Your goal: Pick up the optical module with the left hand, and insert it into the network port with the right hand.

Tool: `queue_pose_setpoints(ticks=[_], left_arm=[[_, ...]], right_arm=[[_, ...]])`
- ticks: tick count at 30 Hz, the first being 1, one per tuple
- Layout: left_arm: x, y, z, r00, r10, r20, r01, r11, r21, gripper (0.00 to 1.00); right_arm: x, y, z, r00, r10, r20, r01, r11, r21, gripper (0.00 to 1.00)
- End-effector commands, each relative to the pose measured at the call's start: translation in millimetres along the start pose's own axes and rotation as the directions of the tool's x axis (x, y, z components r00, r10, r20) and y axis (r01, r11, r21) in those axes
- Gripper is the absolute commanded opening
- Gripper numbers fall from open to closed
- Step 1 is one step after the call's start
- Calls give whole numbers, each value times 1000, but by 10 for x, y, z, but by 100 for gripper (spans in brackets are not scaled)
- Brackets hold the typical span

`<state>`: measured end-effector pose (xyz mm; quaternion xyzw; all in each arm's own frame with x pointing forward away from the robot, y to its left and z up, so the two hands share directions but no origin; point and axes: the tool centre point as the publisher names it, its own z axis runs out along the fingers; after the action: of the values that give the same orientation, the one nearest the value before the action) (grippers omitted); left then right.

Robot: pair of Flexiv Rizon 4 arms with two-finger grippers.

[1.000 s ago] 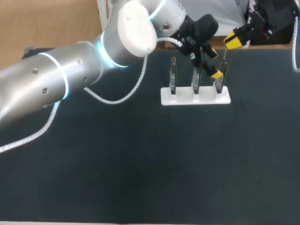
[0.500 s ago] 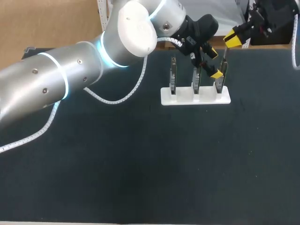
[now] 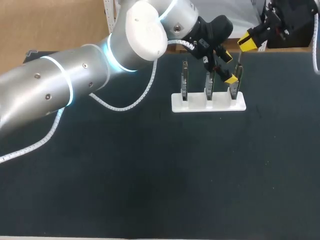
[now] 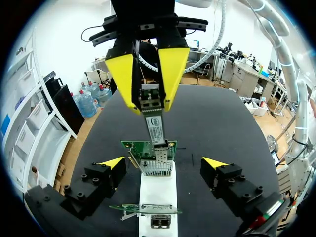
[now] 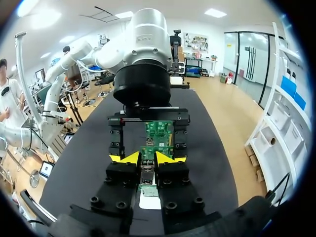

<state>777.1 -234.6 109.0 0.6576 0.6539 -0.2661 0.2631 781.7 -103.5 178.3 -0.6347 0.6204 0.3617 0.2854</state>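
Where the module sits: optical module (image 4: 155,129) hangs upright over the white stand (image 4: 157,195), lower tip at the top edge of the network card (image 4: 148,147) in the stand's right-arm end
Right jaws: clamped on the module's top end, one finger on each flat side, directly above the stand
Left jaws: spread wide and holding nothing, one finger on either side of the stand's row of cards, close to that end card; no contact visible
Network port (image 4: 157,167): metal cage on the card, just above the stand; cannot tell whether the tip has entered
Counter (image 3: 150,175): dark, carries the stand
Handling, judged: small, light, stiff metal shell; smooth sides could twist in a pinch; contact edge at the tip fragile
Hold, judged: top end, flat faces, insertion length left free
Risk, judged: thin card may flex or rock in the stand under the push
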Motion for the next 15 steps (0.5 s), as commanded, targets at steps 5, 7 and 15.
queue_pose_setpoints(ticks=[5, 7, 15], left_arm=[[-6, 21, 3, 1000, 2, -3, -2, 1000, 4, 100], [-6, 21, 3, 1000, 2, -3, -2, 1000, 4, 100], [-6, 21, 3, 1000, 2, -3, -2, 1000, 4, 100]], right_arm=[[41, 17, 38, 1000, 10, -3, -10, 1000, 4, 0], [45, 17, 45, 1000, 11, -4, -11, 1000, 4, 0], [41, 17, 44, 1000, 13, -5, -13, 1000, 7, 0]])
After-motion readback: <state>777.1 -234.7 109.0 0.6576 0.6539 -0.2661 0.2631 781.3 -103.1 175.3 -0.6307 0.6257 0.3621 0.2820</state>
